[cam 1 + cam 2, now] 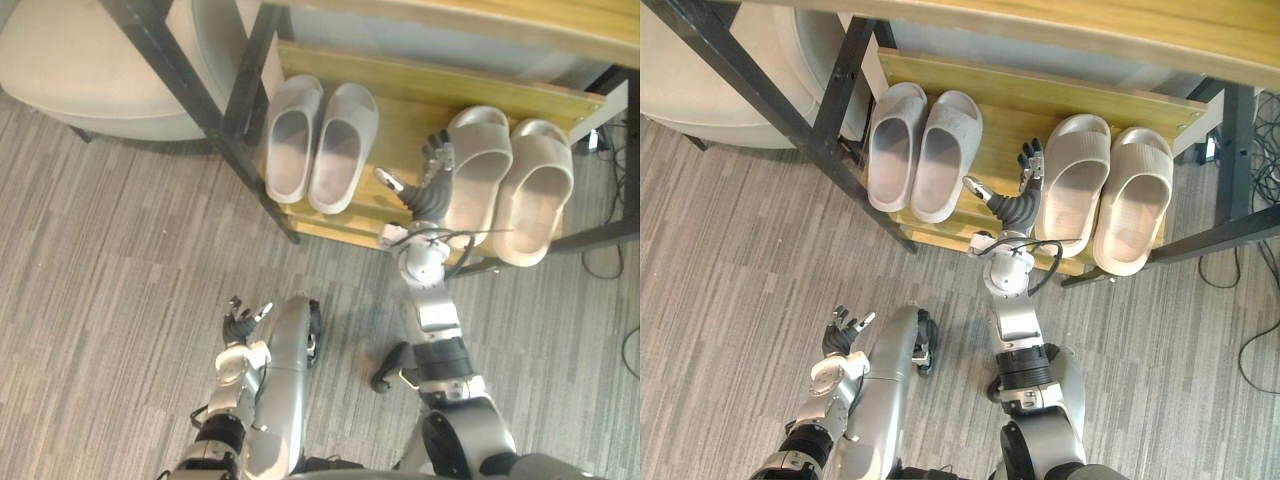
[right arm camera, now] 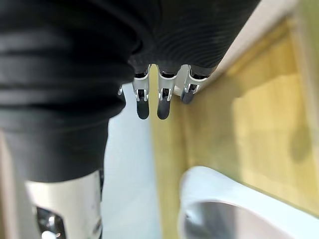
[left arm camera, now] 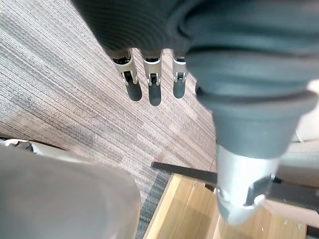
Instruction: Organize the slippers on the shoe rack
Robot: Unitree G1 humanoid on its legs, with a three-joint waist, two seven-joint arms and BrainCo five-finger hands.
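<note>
**Left eye view**
- Shoe rack point(image 1: 205, 95): black metal frame with a wooden shelf point(image 1: 400, 110), standing on grey carpet point(image 1: 110, 270).
- Grey slippers point(image 1: 290, 140): a pair lying side by side toward the shelf's left end. Their long axes run front to back, with toes toward the rear edge and heels at the front edge.
- Beige slippers point(image 1: 478, 175): a pair lying side by side toward the shelf's right end. They have the same front-to-back lie, toes to the rear, leaning slightly to one side.
- Right hand point(image 1: 428, 195): over the shelf between the two pairs, just beside the nearer beige slipper. Its fingers point(image 1: 438, 152) are straight and close together, aimed at the rear edge. The thumb is spread off toward the grey pair, and the hand grips nothing.
- Left hand point(image 1: 240, 325): low over the carpet, well apart from the rack, loosely spread and empty.

**Right eye view**
- The heels of the beige pair hang past the shelf's front edge.
- Pale round seat point(image 1: 730, 110): behind the frame's left leg.

**Left wrist view**
- The fingers are straight in a row with narrow gaps, above the carpet. A shelf corner and a frame bar lie beyond them.

**Right wrist view**
- The fingers are straight and side by side over the bare wood.
- Pale slipper point(image 2: 239, 209): one rounded end lies near the hand. Which pair it belongs to is hard to tell this close.
</note>
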